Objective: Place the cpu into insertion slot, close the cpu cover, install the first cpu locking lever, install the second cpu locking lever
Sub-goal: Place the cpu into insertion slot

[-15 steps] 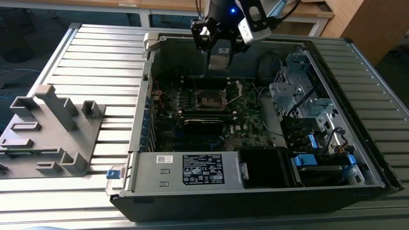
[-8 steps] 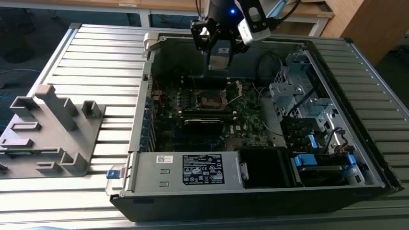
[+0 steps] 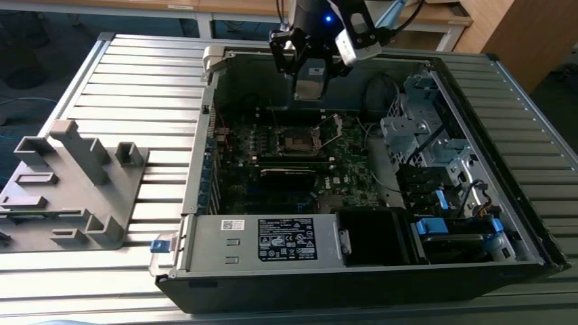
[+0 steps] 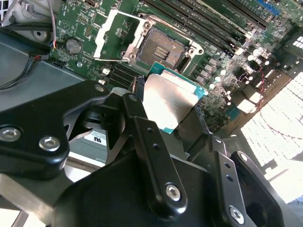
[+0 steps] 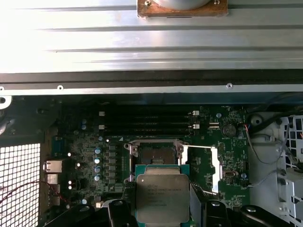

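I cannot read any text with certainty. A dark printed label [image 3: 288,245] and a small white sticker [image 3: 233,224] stand on the grey power supply box [image 3: 212,252], with print too small for me. The cpu [image 5: 162,197] carries faint engraved lines, not legible.
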Action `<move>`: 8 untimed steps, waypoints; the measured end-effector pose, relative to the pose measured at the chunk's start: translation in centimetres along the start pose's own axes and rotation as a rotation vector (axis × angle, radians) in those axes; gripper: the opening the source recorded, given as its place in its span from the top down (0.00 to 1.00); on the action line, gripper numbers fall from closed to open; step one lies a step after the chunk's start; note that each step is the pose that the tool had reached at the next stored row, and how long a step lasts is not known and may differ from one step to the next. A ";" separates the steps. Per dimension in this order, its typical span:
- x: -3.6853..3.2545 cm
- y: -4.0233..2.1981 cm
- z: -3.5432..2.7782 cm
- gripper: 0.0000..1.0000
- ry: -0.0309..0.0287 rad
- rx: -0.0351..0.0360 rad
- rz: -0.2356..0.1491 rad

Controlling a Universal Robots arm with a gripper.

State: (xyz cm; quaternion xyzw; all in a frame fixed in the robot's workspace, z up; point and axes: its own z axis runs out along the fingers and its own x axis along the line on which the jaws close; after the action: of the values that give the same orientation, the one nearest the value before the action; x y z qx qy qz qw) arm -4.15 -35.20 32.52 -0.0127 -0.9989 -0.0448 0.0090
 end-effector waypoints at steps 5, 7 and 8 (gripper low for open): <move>0.00 -0.02 0.20 0.46 0.0002 0.0004 0.000; 0.00 -0.02 0.26 0.46 0.0000 0.0000 0.000; 0.00 -0.03 0.30 0.46 -0.0001 -0.0002 0.000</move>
State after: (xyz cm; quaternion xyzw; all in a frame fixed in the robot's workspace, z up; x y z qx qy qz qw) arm -4.15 -35.20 32.21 -0.0127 -0.9989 -0.0449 0.0090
